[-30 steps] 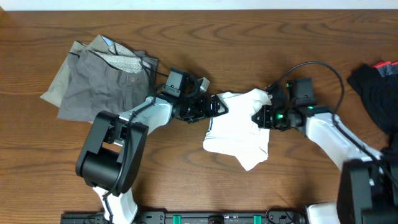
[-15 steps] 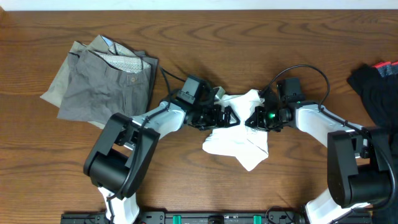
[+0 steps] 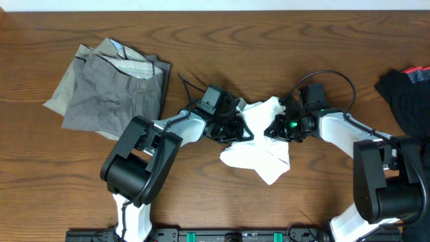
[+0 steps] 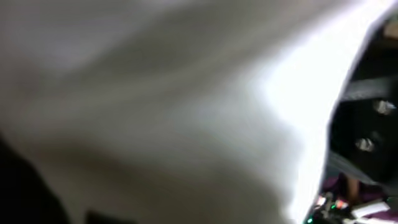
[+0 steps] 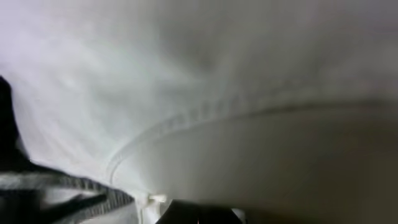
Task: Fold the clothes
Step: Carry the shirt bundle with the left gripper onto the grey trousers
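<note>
You see blurred white cloth [image 4: 155,106] filling nearly the whole frame, with dark hardware [image 4: 368,127] and its screws at the right edge.

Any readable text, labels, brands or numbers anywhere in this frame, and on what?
No text can be read.
White T-shirt, grey trousers, black garment: no print or label shows in the overhead view.
Red scrap beside the black garment: too small to tell.
Wrist views: blurred white fabric and dark gripper hardware.
</note>
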Robot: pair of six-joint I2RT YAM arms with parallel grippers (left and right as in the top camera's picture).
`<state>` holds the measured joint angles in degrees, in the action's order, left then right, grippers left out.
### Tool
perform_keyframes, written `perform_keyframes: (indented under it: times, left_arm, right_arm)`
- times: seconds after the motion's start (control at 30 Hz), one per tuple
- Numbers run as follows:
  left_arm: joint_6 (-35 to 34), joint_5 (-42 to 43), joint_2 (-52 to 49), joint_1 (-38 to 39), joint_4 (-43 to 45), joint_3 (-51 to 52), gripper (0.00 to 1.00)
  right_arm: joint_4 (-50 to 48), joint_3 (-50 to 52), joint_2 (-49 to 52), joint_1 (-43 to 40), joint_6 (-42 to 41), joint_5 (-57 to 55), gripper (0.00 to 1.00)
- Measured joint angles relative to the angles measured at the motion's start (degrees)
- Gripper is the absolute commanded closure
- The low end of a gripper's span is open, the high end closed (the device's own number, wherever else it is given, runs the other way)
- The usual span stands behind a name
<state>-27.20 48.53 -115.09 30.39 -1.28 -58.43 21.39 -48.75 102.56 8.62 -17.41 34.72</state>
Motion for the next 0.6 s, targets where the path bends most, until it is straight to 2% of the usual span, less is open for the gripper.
perform_keyframes:
  times: [0.17,0.3,0.47,0.6]
  left_arm:
    - [0.96,-0.07,0.7,-0.35,-0.79,0.02,0.94]
    - [2.01,-0.48,5.33,-2.82,-1.53,1.05,0.94]
    - [3.32,1.05,16.57,-11.67,-0.52,1.14,0.94]
    - [3.69,2.99,23.82,-20.9,1.97,0.55,0.94]
  right_arm:
    - [4.74,0.9,-3.39,-1.9,0.37,-0.83,0.99]
    - [8.33,2.01,-13.25,-4.61,0.76,-2.93,0.99]
    - [8.81,1.99,-28.89,-6.08,1.14,-4.98,0.99]
    - [8.96,1.99,-35.21,-6.08,1.11,-6.75,0.99]
